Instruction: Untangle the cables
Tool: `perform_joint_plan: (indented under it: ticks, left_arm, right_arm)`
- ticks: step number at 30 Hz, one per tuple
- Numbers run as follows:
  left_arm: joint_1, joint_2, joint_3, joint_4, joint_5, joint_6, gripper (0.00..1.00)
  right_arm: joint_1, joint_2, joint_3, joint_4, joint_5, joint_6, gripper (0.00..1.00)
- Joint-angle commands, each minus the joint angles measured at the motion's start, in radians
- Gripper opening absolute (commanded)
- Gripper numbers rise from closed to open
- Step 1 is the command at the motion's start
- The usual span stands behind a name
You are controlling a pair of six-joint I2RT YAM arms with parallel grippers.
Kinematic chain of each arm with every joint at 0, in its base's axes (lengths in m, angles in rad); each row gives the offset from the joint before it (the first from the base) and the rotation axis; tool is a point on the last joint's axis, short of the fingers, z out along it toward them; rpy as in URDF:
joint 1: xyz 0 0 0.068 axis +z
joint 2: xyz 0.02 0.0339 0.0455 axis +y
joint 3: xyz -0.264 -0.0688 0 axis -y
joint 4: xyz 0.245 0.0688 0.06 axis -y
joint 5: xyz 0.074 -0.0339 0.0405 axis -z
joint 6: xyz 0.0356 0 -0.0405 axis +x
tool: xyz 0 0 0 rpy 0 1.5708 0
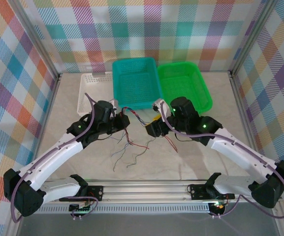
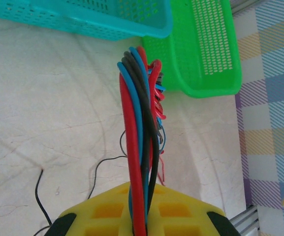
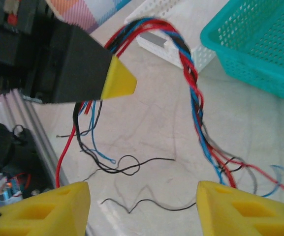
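The cables (image 2: 139,123) are a twisted bundle of thin red, blue, black and grey wires. My left gripper (image 2: 142,206) is shut on this bundle, which rises from between its yellow fingers (image 2: 102,206). From above, the left gripper (image 1: 125,120) holds the bundle (image 1: 138,115) off the table just in front of the teal basket. My right gripper (image 1: 154,128) faces it from the right, open. In the right wrist view the yellow fingers (image 3: 58,206) of the right gripper (image 3: 142,206) stand wide apart, and the twisted bundle (image 3: 193,83) runs down beside the right finger. Loose ends (image 3: 127,167) lie on the table.
A teal basket (image 1: 136,81), a green basket (image 1: 183,83) and a white basket (image 1: 93,91) stand at the back. Loose wire ends (image 1: 129,150) trail toward the near edge. An aluminium rail (image 1: 146,189) runs along the front, with frame posts at both sides.
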Motion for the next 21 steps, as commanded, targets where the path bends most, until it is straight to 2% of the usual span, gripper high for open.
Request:
perform_joint_plan:
  ticks: [1, 13, 18, 21]
  left_arm:
    - [-0.02, -0.007, 0.07, -0.052, 0.019, 0.006, 0.0]
    - [-0.029, -0.051, 0.12, -0.104, 0.079, -0.051, 0.0]
    - [-0.03, -0.052, 0.119, -0.109, 0.083, -0.041, 0.0]
    - [-0.032, -0.048, 0.108, -0.087, 0.092, -0.05, 0.0]
  right_arm:
    - [-0.006, -0.026, -0.101, 0.09, -0.107, 0.122, 0.58]
    - [-0.006, 0.053, -0.267, 0.233, -0.058, 0.187, 0.54]
    - [0.005, 0.007, -0.356, 0.477, -0.225, 0.252, 0.57]
    - [0.017, -0.008, -0.391, 0.59, -0.275, 0.268, 0.6]
